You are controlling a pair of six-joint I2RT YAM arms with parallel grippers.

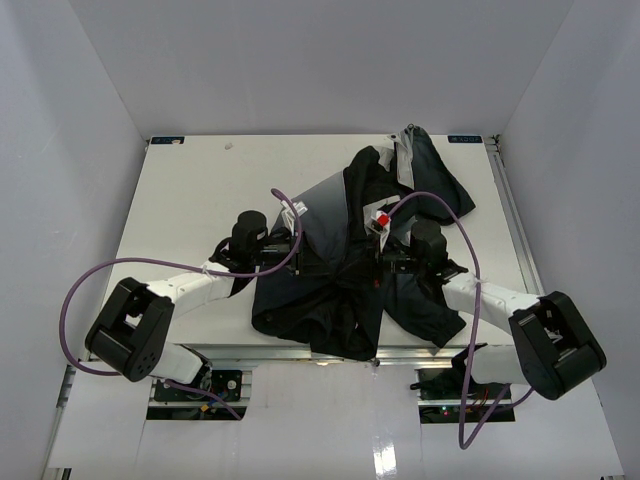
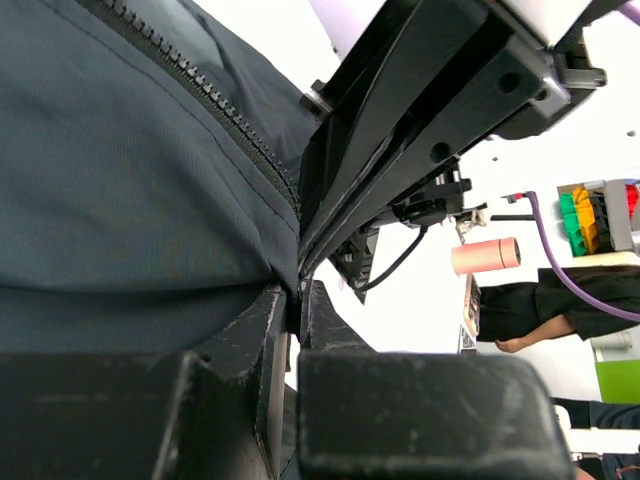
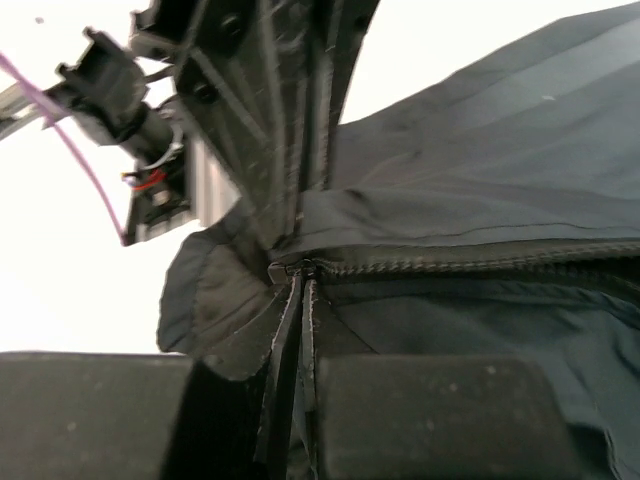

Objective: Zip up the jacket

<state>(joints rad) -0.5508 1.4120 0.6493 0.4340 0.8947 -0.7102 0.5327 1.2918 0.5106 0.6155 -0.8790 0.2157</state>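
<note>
Reaches in from the left with the elbow folded back near the base and the forearm low over the bench (image 1: 190, 190), wrist levelled toward the middle. Pinches a fold of the jacket (image 1: 335, 300) in the left claw (image 2: 297, 300), fingers nearly together on the cloth just beside the zipper (image 2: 200, 85) teeth, probably to anchor that front edge and hold the track taut. Lies heaped across the middle and right of the bench, dark shell up, grey lining showing near the centre, a loose part thrown toward the far right corner; cannot tell how far zipped. Comes in from the right in mirror pose, elbow out by the near edge, wrist pointing left, so that both claws meet almost tip to tip. Presses the right claw (image 3: 300, 300) fully together on the cloth at the zipper's end, seemingly to brace it for the closing pull.
</note>
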